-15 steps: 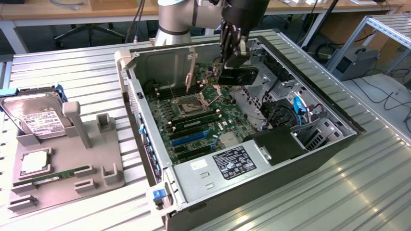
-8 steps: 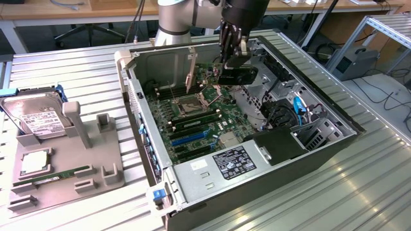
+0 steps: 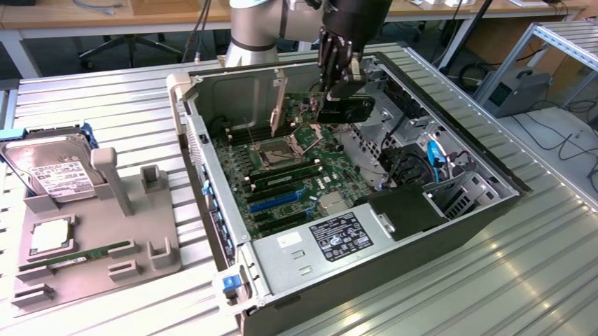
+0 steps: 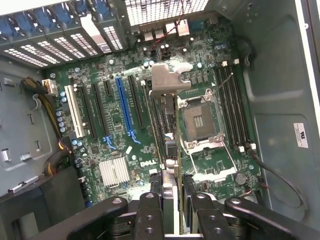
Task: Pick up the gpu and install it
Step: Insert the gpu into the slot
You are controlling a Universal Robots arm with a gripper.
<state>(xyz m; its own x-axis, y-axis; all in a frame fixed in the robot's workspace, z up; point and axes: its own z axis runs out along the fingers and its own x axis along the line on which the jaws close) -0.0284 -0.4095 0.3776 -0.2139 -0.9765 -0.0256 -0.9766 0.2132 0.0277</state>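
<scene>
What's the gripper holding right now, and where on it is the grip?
The gripper holds the gpu edge-on above the motherboard, clamped near the middle of its top edge.

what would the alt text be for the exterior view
A robot gripper holds a black gpu on edge above the motherboard inside an open computer case on a slatted metal table. On the exterior view's left, a grey holder carries a hard drive.
</scene>
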